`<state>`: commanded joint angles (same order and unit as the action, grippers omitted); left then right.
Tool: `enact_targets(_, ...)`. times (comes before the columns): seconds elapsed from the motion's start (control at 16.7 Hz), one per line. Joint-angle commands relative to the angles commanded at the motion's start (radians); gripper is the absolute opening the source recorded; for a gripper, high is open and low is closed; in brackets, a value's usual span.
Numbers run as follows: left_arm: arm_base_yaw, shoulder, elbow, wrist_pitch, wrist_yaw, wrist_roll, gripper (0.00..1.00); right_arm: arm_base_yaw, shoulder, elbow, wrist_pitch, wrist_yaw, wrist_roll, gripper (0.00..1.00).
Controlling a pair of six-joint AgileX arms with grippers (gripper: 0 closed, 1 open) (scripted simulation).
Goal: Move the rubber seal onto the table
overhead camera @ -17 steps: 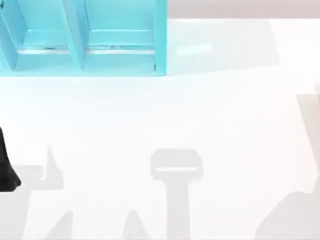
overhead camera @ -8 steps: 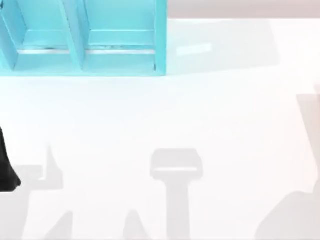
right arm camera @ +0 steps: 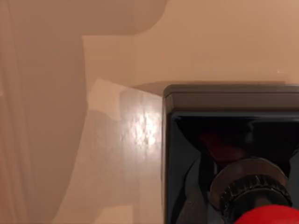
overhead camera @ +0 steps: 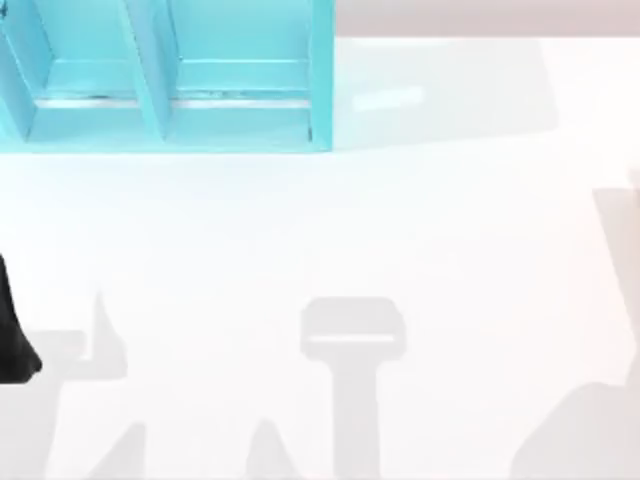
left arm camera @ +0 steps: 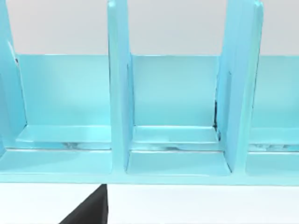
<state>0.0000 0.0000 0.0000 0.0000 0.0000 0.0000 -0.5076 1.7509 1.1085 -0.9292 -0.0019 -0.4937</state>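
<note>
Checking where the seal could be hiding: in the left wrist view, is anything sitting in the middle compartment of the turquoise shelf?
No, the middle compartment of the turquoise shelf shows just its bare back wall and floor.

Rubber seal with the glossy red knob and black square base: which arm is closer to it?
Right, probably: its wrist view has the rubber seal close up. The left arm sits at the table's left edge, facing the turquoise shelf.
</note>
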Motion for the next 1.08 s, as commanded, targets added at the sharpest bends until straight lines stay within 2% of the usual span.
enact_targets(0.3,0.000,0.000,0.000,0.000,0.000,0.000,1.00,0.112,-0.036,0.100,-0.146,0.000,0.121,0.00)
enact_targets(0.84,0.000,0.000,0.000,0.000,0.000,0.000,1.00,0.471,-0.185,0.362,-0.547,0.000,0.469,0.00)
enact_targets(1.08,0.000,0.000,0.000,0.000,0.000,0.000,1.00,0.506,-0.200,0.385,-0.584,0.000,0.502,0.00)
